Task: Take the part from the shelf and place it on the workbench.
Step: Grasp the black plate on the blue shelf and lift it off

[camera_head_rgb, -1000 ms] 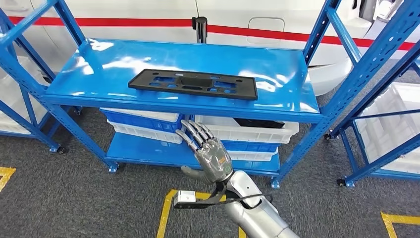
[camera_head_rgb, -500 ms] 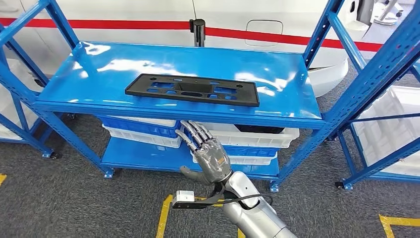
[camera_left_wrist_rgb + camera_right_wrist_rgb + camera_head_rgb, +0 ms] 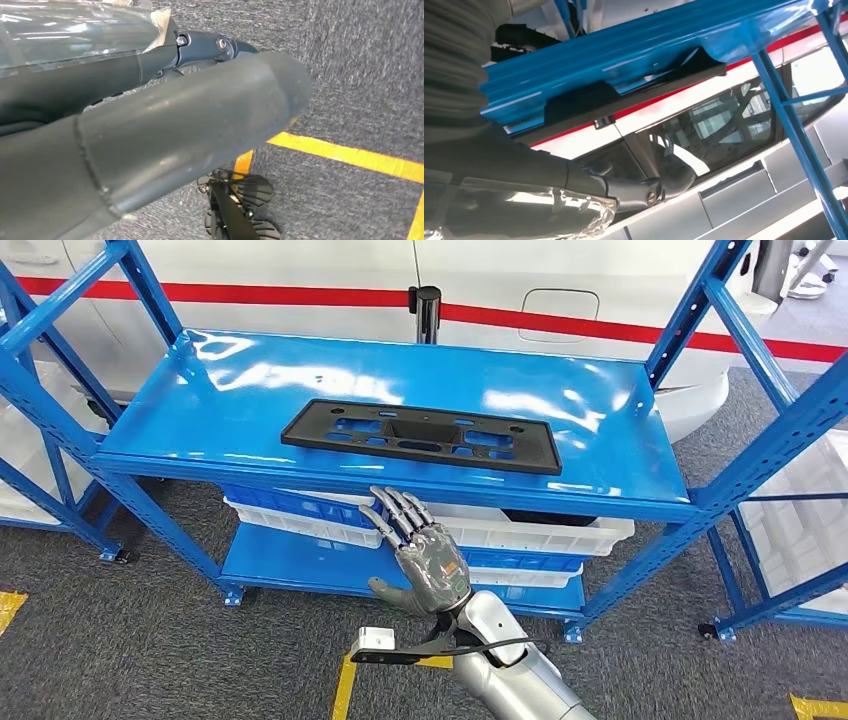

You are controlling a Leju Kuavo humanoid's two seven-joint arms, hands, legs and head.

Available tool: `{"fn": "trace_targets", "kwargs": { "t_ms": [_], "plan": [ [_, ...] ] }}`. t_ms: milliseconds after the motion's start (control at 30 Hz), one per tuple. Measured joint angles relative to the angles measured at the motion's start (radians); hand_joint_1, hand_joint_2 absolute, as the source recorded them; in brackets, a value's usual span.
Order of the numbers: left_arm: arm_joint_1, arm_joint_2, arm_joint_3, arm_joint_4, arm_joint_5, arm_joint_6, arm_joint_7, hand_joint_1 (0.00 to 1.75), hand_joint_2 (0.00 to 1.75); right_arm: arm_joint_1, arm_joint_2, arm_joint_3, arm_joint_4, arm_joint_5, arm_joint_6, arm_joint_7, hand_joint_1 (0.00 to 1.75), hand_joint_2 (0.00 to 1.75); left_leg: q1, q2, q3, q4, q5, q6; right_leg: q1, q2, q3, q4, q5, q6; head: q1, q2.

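A flat black part [image 3: 420, 435] with several cut-outs lies on the top board of the blue shelf [image 3: 230, 390], a little right of the middle and near the front edge. My right hand [image 3: 422, 552] is held up in front of the shelf, below its front edge and under the part, with its fingers stretched out and nothing in them. The right wrist view looks up at the part [image 3: 624, 97] along the shelf's edge, past the right hand [image 3: 519, 185]. My left hand [image 3: 175, 125] hangs over grey carpet, its fingers straight and holding nothing.
White and blue bins [image 3: 300, 515] and a white bin [image 3: 545, 528] sit on the lower boards. Blue racks stand at the left [image 3: 40, 410] and right [image 3: 780, 440]. Behind is a white vehicle body with a red stripe [image 3: 300, 292] and a black post [image 3: 428, 312]. Yellow floor tape [image 3: 350, 156].
The whole picture has shifted, so the camera moved: the shelf and part now sit further right and slightly lower. My right hand keeps the same outstretched pose below the shelf edge.
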State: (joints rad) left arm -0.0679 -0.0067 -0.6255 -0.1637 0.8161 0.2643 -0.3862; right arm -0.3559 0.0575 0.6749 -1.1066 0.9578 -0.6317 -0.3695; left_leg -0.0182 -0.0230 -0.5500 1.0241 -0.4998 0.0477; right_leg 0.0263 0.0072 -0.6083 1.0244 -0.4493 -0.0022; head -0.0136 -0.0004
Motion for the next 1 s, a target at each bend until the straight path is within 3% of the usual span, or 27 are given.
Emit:
{"fn": "trace_targets", "kwargs": {
  "t_ms": [33,133,200,267,300,333,400,433,500,633,667,733,800,833,867,933,1000],
  "plan": [
    [0.000,0.000,0.000,0.000,0.000,0.000,0.001,0.00,0.00,0.001,-0.001,-0.001,0.000,0.002,-0.001,0.002,0.00,1.75,0.001,0.000,0.001,-0.001,-0.003,-0.004,0.000,0.000,0.004,-0.003,0.001,-0.004,-0.001,0.000],
    [0.000,0.002,0.000,0.000,-0.001,0.000,0.002,0.00,0.00,0.003,0.000,-0.003,-0.004,0.007,-0.004,0.007,0.00,1.75,0.009,0.005,-0.006,0.030,-0.026,-0.021,-0.023,-0.001,0.025,-0.029,0.006,-0.021,-0.001,0.000],
    [0.000,0.003,-0.001,0.000,-0.001,0.000,0.002,0.00,0.00,0.004,0.000,-0.004,-0.005,0.017,-0.012,0.017,0.00,1.75,0.018,0.008,-0.055,0.132,-0.073,-0.039,-0.030,-0.003,0.040,-0.039,0.004,-0.031,-0.003,0.000],
    [0.001,0.003,-0.001,0.000,-0.002,0.000,0.002,0.00,0.00,0.009,0.001,-0.008,-0.005,0.043,-0.029,0.044,0.00,1.75,0.033,0.011,-0.127,0.247,-0.110,-0.057,-0.033,-0.004,0.047,-0.039,-0.002,-0.035,-0.004,0.000],
    [0.002,0.003,-0.002,0.000,-0.001,0.001,0.002,0.00,0.00,0.013,0.000,-0.013,-0.005,0.065,-0.038,0.065,0.00,1.75,0.041,0.014,-0.147,0.267,-0.104,-0.067,-0.036,-0.003,0.050,-0.038,-0.005,-0.032,-0.004,0.000],
    [0.002,0.003,-0.004,0.000,-0.002,0.001,0.003,0.00,0.00,0.018,0.000,-0.021,-0.006,0.097,-0.046,0.089,0.00,1.75,0.049,0.017,-0.149,0.251,-0.079,-0.075,-0.040,-0.002,0.054,-0.038,-0.009,-0.027,-0.004,0.000],
    [0.002,0.004,-0.011,0.000,-0.002,0.003,0.004,0.00,0.00,0.027,0.001,-0.048,-0.012,0.185,-0.054,0.139,0.00,1.75,0.065,0.023,-0.104,0.134,0.000,-0.094,-0.047,-0.001,0.063,-0.030,-0.022,-0.010,-0.005,0.000],
    [0.002,0.003,-0.015,0.000,-0.002,0.003,0.004,0.00,0.00,0.032,0.002,-0.068,-0.019,0.232,-0.055,0.161,0.00,1.75,0.070,0.022,-0.078,0.075,0.025,-0.099,-0.046,0.000,0.061,-0.023,-0.030,0.000,-0.008,0.000],
    [0.001,0.001,-0.020,0.000,-0.001,0.004,0.006,0.00,0.00,0.040,0.006,-0.114,-0.035,0.314,-0.055,0.192,0.00,1.75,0.071,0.017,-0.052,0.018,0.038,-0.088,-0.041,0.000,0.057,-0.013,-0.043,0.018,-0.007,0.000],
    [0.001,0.000,-0.026,0.000,-0.001,0.002,0.006,0.00,0.00,0.052,0.017,-0.198,-0.067,0.402,-0.057,0.239,0.00,1.75,0.056,0.014,-0.043,0.008,0.034,-0.041,-0.041,-0.003,0.050,0.012,-0.061,0.043,0.001,0.000],
    [0.000,0.000,-0.027,0.000,-0.001,0.002,0.006,0.00,0.00,0.054,0.018,-0.214,-0.073,0.412,-0.058,0.247,0.00,1.75,0.056,0.015,-0.040,0.005,0.034,-0.034,-0.043,-0.004,0.027,0.055,-0.080,0.042,0.003,0.000],
    [0.000,0.001,-0.031,0.000,-0.001,0.002,0.006,0.00,0.00,0.061,0.019,-0.240,-0.080,0.419,-0.058,0.257,0.00,1.75,0.054,0.015,-0.036,0.005,0.030,-0.025,-0.044,-0.005,-0.051,0.193,-0.125,0.035,0.005,0.000],
    [0.000,0.001,-0.036,0.000,-0.001,0.001,0.006,0.00,0.00,0.069,0.018,-0.260,-0.080,0.416,-0.058,0.263,0.00,1.75,0.050,0.013,-0.033,0.005,0.025,-0.019,-0.042,-0.005,-0.112,0.285,-0.142,0.036,0.006,0.000],
    [0.001,0.001,-0.038,0.000,-0.001,0.000,0.006,0.00,0.00,0.072,0.018,-0.268,-0.080,0.414,-0.058,0.265,0.00,1.75,0.048,0.012,-0.030,0.005,0.023,-0.018,-0.042,-0.005,-0.119,0.285,-0.132,0.040,0.006,0.000],
    [0.001,0.001,-0.040,0.000,0.000,0.000,0.006,0.00,0.00,0.073,0.018,-0.274,-0.080,0.412,-0.058,0.266,0.00,1.75,0.047,0.010,-0.026,0.005,0.020,-0.018,-0.042,-0.005,-0.107,0.247,-0.108,0.045,0.006,0.000],
    [0.001,0.001,-0.042,0.000,0.000,-0.001,0.006,0.00,0.00,0.072,0.019,-0.287,-0.080,0.411,-0.058,0.268,0.00,1.75,0.046,0.007,-0.016,0.005,0.013,-0.021,-0.040,-0.005,-0.053,0.117,-0.046,0.051,0.007,0.000],
    [0.000,0.001,-0.043,0.000,0.000,-0.002,0.006,0.00,0.00,0.072,0.020,-0.300,-0.080,0.414,-0.058,0.274,0.00,1.75,0.043,0.005,-0.006,0.004,0.005,-0.030,-0.034,-0.005,-0.007,0.019,-0.006,0.045,0.006,0.000]
  ]
}}
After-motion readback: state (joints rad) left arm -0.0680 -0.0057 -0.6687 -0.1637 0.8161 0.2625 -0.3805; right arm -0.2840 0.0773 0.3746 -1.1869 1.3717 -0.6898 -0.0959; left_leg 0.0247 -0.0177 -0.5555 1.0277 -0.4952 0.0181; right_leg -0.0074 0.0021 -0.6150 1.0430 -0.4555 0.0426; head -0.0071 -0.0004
